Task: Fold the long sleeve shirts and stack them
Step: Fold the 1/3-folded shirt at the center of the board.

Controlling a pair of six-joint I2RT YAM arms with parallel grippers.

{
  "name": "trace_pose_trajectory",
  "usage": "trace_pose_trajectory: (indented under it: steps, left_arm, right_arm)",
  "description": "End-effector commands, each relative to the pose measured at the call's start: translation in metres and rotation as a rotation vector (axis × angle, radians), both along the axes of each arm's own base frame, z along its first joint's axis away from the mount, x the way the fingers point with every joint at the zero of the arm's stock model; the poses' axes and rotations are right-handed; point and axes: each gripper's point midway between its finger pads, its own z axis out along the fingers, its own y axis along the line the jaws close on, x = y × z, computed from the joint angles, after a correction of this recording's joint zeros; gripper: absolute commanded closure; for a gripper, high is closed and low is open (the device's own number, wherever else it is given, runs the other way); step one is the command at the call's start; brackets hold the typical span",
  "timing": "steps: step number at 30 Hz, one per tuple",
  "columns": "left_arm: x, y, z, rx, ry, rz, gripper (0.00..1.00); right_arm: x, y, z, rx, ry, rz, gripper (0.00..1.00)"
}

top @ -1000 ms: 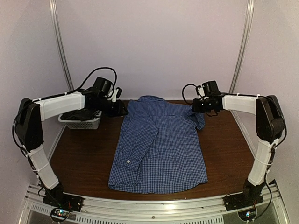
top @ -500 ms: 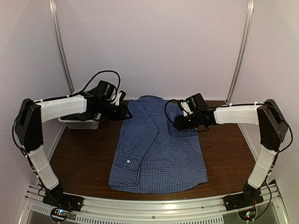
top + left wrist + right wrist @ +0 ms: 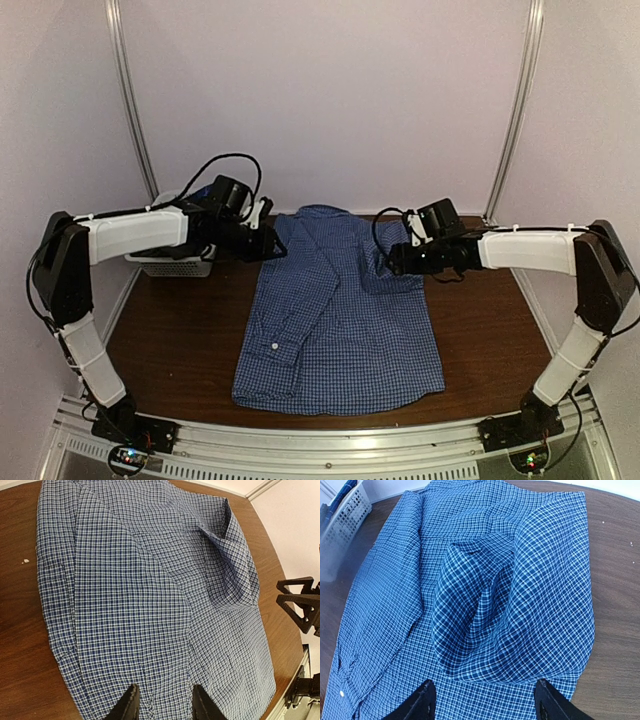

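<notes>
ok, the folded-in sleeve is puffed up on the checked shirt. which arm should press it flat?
Right, probably. The right gripper hangs open directly beside the puffed sleeve fold, facing it. The left gripper sits at the checked shirt's opposite edge, by the white basket, and would have to reach across.

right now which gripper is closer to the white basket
Left. The left gripper sits at the far left edge of the shirt, just right of the basket. The right gripper is over the shirt's right side, farther away.
</notes>
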Motion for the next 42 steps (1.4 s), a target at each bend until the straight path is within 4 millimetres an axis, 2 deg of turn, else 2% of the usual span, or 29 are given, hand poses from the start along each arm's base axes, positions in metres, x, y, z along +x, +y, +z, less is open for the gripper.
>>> trace_pose_trajectory:
  steps: [1,5,12,15,17,19,23,25,27,33,35,37,40,42]
  left_arm:
    - [-0.002,-0.016,0.004,-0.037,-0.021,-0.025,0.63]
    - [-0.005,-0.021,0.003,-0.045,-0.018,-0.026,0.63]
    - [-0.014,-0.038,0.006,-0.060,-0.014,-0.053,0.63]
    - [-0.016,-0.043,0.006,-0.062,-0.014,-0.059,0.63]
    - [-0.016,-0.044,0.006,-0.064,-0.013,-0.061,0.63]
    - [-0.016,-0.046,0.006,-0.068,-0.014,-0.063,0.63]
    - [-0.017,-0.052,0.007,-0.078,-0.015,-0.078,0.63]
    - [-0.017,-0.056,0.008,-0.086,-0.017,-0.089,0.63]
    - [-0.017,-0.059,0.009,-0.092,-0.022,-0.099,0.63]
    - [-0.019,-0.072,0.014,-0.123,-0.041,-0.138,0.62]
    - [-0.020,-0.077,0.014,-0.128,-0.044,-0.149,0.62]
    - [-0.021,-0.082,0.015,-0.135,-0.047,-0.163,0.62]
    - [-0.022,-0.092,0.012,-0.143,-0.043,-0.183,0.59]
    - [-0.021,-0.099,0.012,-0.149,-0.042,-0.197,0.58]
  right_arm:
    - [0.011,0.019,0.021,0.029,-0.056,-0.001,0.32]
    - [0.025,0.037,0.020,-0.020,-0.068,0.002,0.32]
    - [0.065,0.040,-0.006,-0.149,-0.054,-0.081,0.32]
    - [0.075,0.041,-0.021,-0.191,-0.030,-0.096,0.34]
    - [0.077,0.044,-0.025,-0.195,-0.024,-0.088,0.42]
    - [0.078,0.046,-0.024,-0.197,-0.024,-0.077,0.57]
    - [0.071,0.047,-0.004,-0.186,-0.049,-0.045,0.87]
    - [0.064,0.046,0.015,-0.168,-0.081,-0.018,0.95]
    - [0.054,0.046,0.035,-0.146,-0.115,0.022,0.99]
    - [0.009,0.037,0.080,-0.078,-0.201,0.144,1.00]
    - [-0.003,0.030,0.083,-0.075,-0.213,0.156,0.99]
    - [-0.014,0.024,0.079,-0.072,-0.206,0.170,0.97]
    - [-0.019,0.009,0.060,-0.075,-0.171,0.145,0.94]
    - [-0.014,-0.007,0.041,-0.085,-0.123,0.093,0.83]
